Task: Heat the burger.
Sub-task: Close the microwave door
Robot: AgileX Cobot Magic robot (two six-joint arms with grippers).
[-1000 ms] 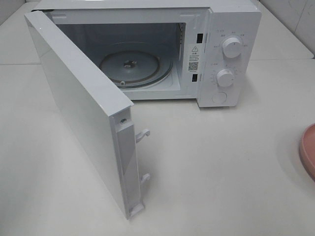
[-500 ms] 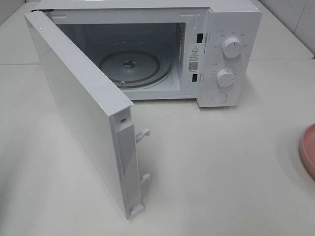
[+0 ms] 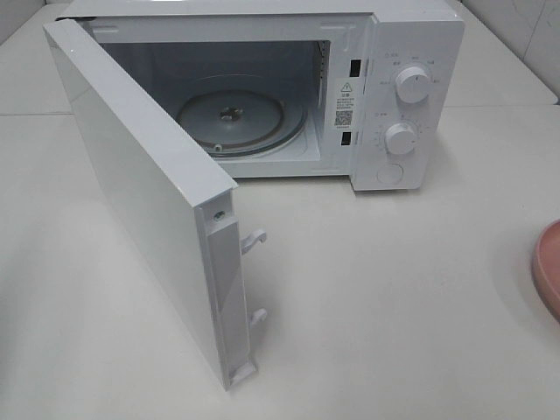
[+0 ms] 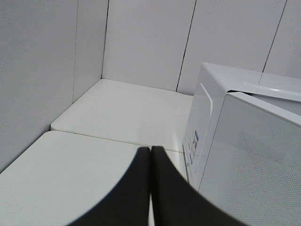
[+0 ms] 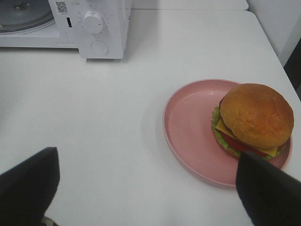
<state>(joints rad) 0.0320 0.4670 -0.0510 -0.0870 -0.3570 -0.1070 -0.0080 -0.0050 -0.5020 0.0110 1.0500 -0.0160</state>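
Observation:
The burger (image 5: pixel 256 115), with a glossy golden bun, lettuce and cheese, sits on the right side of a round pink plate (image 5: pixel 188 122) in the right wrist view. My right gripper (image 5: pixel 146 157) hangs open above the table, short of the plate, with its fingers spread wide. Its right finger (image 5: pixel 268 193) is over the plate's near rim. My left gripper (image 4: pixel 150 157) is shut on nothing, beside the microwave's outer left side (image 4: pixel 202 122). Neither gripper shows in the exterior view, where only the plate's edge (image 3: pixel 549 262) is visible.
The white microwave (image 3: pixel 411 44) stands at the back with its door (image 3: pixel 131 192) swung wide open toward the front left. Its glass turntable (image 3: pixel 232 118) is bare. Two dials (image 3: pixel 411 85) sit on its right panel. White walls close in behind and to the left.
My left gripper's fingers have come together. Nothing has moved in the exterior view.

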